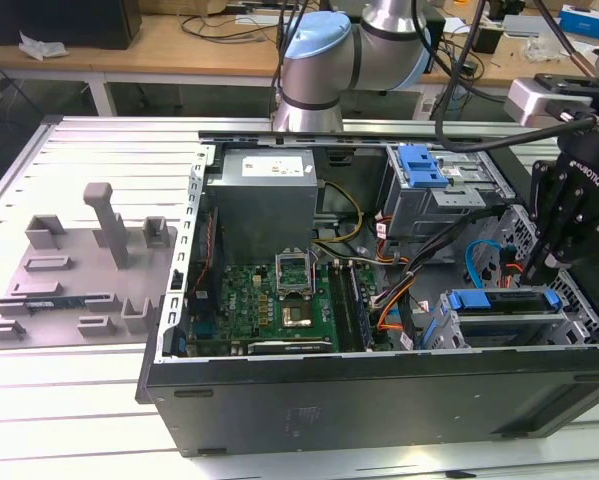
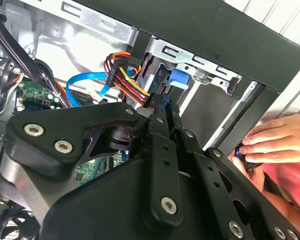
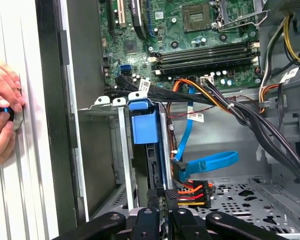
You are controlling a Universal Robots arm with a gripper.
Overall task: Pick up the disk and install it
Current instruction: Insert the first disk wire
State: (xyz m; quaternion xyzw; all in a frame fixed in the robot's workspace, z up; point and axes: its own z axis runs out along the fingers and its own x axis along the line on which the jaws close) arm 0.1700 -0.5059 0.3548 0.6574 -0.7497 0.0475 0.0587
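Grooved aluminium benchtop (image 1: pixel 99 400) under everything, cluttered wooden desks behind, and an open computer case (image 1: pixel 379 400) lying on its side with the motherboard (image 1: pixel 279 295) facing up. So the disk (image 1: pixel 504 300), silver body in its blue carrier, already looks to be sitting in the drive cage (image 1: pixel 479 335) at the exterior view's right, near the case's front corner; in the first wrist view you can see its blue end (image 3: pixel 143 125) standing in the metal slot. The gripper (image 1: pixel 542 268) hangs right over the far end of it, fingers drawn close together with something clamped between them as far as I can tell, tips just beside the orange and red power cables (image 3: pixel 187 192). My take: seating this well means pushing straight along the rails, no sideways lean, and keeping the tips off the blue data cable (image 3: pixel 210 162). Also, a person's hands (image 3: pixel 2 115) rest on the benchtop just outside the case wall, holding some small object I can't make out.
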